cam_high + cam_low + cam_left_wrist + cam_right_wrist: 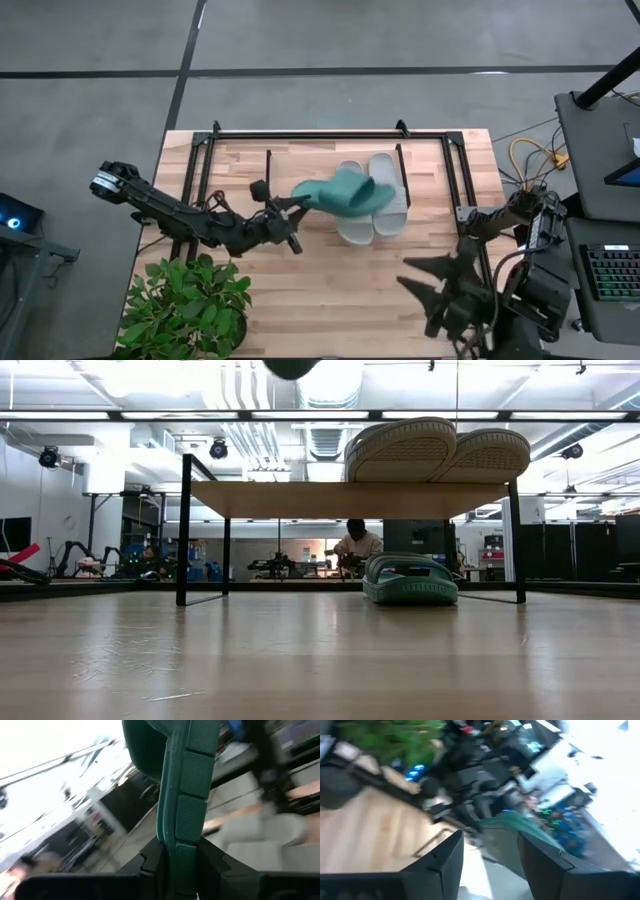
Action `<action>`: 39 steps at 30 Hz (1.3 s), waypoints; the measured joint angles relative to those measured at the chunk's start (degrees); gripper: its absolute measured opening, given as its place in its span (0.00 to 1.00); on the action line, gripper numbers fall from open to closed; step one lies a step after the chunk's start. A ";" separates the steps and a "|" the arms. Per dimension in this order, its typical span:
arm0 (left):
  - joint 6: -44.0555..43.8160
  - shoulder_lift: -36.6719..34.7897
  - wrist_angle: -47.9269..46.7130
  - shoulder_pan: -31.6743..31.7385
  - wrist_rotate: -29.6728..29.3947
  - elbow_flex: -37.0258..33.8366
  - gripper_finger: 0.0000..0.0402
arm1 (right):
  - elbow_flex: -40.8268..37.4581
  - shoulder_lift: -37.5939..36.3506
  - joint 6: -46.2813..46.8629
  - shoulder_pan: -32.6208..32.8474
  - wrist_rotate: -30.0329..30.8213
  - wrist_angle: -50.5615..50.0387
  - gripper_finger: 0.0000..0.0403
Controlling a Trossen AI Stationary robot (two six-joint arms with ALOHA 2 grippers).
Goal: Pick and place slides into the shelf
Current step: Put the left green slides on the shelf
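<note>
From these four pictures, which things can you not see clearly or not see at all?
- Shelf, high view: its top board cannot be told from the table under it.
- Teal slide held by the left gripper: its far end runs off the left wrist view, and the low view shows only a dark scrap at its upper edge.
- Second teal slide: seen only in the low view, below the board.
- Right gripper: motion blur smears everything beyond its open jaws.

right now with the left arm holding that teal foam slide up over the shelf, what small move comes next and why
Probably lower it a little. The left gripper grips the teal green foam slide above the two pale grey foam slides already on the light wooden shelf; the other teal slide lies underneath.
</note>
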 joint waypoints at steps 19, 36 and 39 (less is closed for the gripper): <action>20.22 19.01 -0.54 -3.27 -28.69 19.06 0.13 | -0.23 -6.97 23.83 -0.05 3.73 -15.01 0.47; 21.50 20.46 -0.32 0.49 -27.92 21.86 0.13 | -2.02 -13.80 49.91 -4.92 -6.81 -22.72 0.51; 21.56 20.46 -0.35 1.30 -27.82 21.88 0.13 | -2.97 -15.94 53.00 -6.08 -6.88 -22.72 0.51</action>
